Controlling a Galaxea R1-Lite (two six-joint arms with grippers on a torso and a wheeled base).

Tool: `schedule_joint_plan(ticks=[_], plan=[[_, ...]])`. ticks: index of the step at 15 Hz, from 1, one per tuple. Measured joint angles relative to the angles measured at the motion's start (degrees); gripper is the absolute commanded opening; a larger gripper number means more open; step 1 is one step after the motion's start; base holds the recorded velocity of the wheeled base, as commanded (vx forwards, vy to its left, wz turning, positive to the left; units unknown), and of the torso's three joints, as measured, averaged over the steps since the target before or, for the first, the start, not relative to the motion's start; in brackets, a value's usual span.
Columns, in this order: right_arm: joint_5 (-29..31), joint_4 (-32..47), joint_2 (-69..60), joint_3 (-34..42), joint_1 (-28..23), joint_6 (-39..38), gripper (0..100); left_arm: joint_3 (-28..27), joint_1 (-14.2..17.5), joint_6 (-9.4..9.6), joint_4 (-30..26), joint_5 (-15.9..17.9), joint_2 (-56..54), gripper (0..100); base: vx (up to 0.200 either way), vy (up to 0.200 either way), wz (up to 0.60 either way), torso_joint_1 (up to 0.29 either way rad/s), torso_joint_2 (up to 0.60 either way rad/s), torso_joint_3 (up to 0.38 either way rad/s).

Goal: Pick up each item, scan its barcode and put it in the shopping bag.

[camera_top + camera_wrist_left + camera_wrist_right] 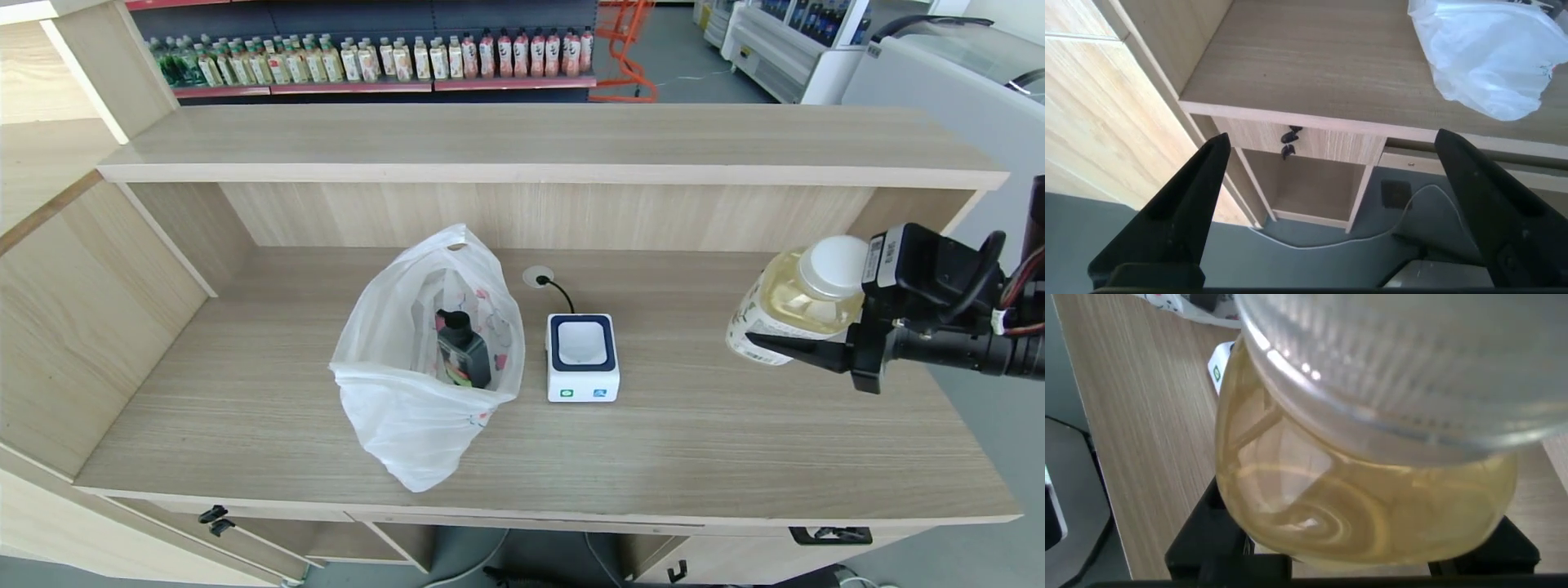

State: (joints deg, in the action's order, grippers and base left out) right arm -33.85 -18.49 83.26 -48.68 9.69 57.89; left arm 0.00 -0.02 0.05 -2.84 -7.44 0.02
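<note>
The right gripper [784, 331] pinches a bottle [796, 298] of yellow drink with a white cap, lifted above the right end of the bench [735, 441]. The scanner [581, 356] sits on the bench well apart to this gripper's left, so I judge this bottle is not yet scanned. Beyond it, the shopping bag [392, 408] stands open with one dark bottle [464, 349] inside. That item seems finished. The left gripper [1323, 212] hangs spread and empty, above the bench's level, before the bench's front edge.

light wood counter [702, 441] (raised back ledge); drinks shelf [384, 61] behind, orange rack [624, 49], grey floor [702, 77], white freezers [784, 57] right.
</note>
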Motion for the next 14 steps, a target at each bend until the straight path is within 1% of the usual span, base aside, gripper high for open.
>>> schedule_joint_plan(ticks=[2,4,7,11,14], plan=[[-0.6,0.0,0.9,-0.5,0.0,0.0,0,0.0,0.0,0.02,0.0,0.0,0.0,100,0.0,0.0,0.0,0.0,0.0,0.0],[-3.6,0.0,1.5,-0.6,0.1,-0.5,0,0.0,0.0,0.13,0.0,0.0,0.0,100,0.0,0.0,0.0,0.0,0.0,0.0],[-7.1,0.2,2.5,-0.4,-0.2,-1.5,0,0.0,0.0,0.22,0.0,0.0,0.0,100,0.2,0.0,0.0,-0.003,0.0,0.002],[-9.7,-0.3,5.2,-2.0,-0.4,-1.5,0,0.0,0.0,0.16,0.0,0.0,0.0,100,0.0,0.0,0.0,0.0,0.0,0.0],[-11.7,-0.6,8.7,-4.6,0.0,-0.3,0,0.0,-0.1,0.11,0.0,0.0,0.0,100,0.0,0.0,0.0,0.0,0.0,0.0]])
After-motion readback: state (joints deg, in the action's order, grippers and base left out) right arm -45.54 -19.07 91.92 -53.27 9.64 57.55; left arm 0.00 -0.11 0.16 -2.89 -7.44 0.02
